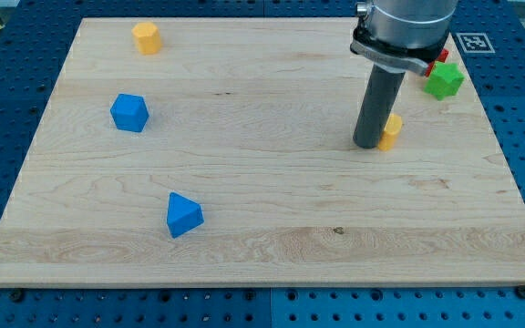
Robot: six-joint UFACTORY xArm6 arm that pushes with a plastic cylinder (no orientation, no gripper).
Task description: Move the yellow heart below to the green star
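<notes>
A dark cylindrical rod descends from the arm's grey collar at the upper right of the frame onto a pale wooden bench (262, 246) set on a blue perforated base. My tip (368, 146) rests on the bench surface right of centre, pressed against the left side of a small yellow block, the yellow heart (391, 131), whose shape is largely hidden behind the rod. The tool has no jaws to clench or release; it grasps nothing and merely touches the heart's edge.

The green star-shaped block (444, 80) sits near the bench's right edge, up and to the right of the heart and apart from it. A small red block (441, 56), shape unclear, peeks out just above the star, partly behind the arm's collar.

Well apart from the rod, a yellow-orange hexagonal block (146, 37) stands at the upper left of the frame. A blue cube-like block (129, 112) lies below it at the left, and a blue triangular block (184, 214) rests at the lower left of centre.
</notes>
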